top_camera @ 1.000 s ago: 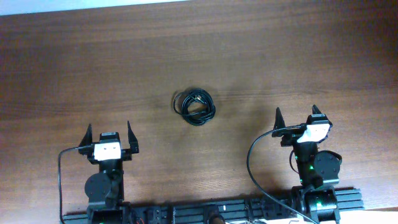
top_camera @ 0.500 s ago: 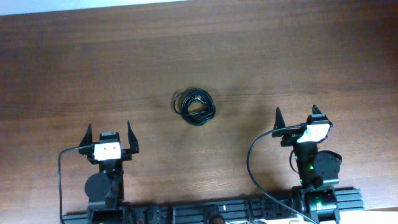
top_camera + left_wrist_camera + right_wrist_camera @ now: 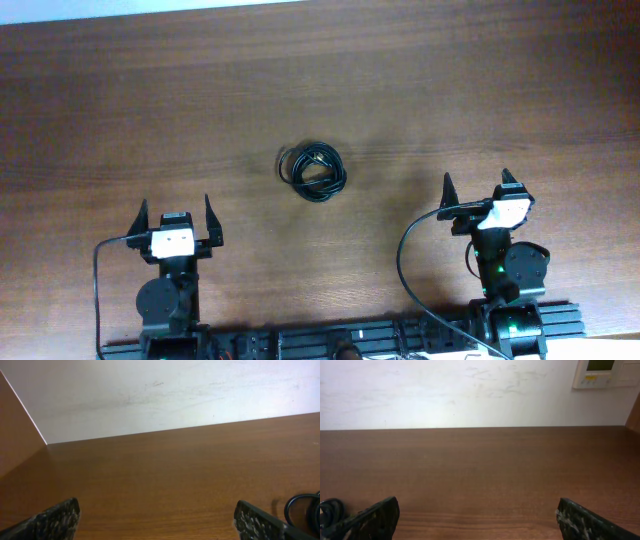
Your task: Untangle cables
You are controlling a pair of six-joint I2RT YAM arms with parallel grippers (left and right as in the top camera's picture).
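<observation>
Nothing is shifting since earlier: the left hand (image 3: pixel 176 208) and right hand (image 3: pixel 477 178) are gaping empty, with the coiled cables (image 3: pixel 312 172) lying forward between them, seemingly nearer the left.

I work over a broad, dark-brown, wood-grain table (image 3: pixel 450 90). Flat on it lies a small coiled bundle of thin black cables (image 3: pixel 312 171), near the centre of the overhead frame, a little left of middle, with wood showing all round it.

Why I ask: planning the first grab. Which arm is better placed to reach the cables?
Left, marginally: the left claw sits slightly nearer the cables than the right claw; both open, empty.
</observation>
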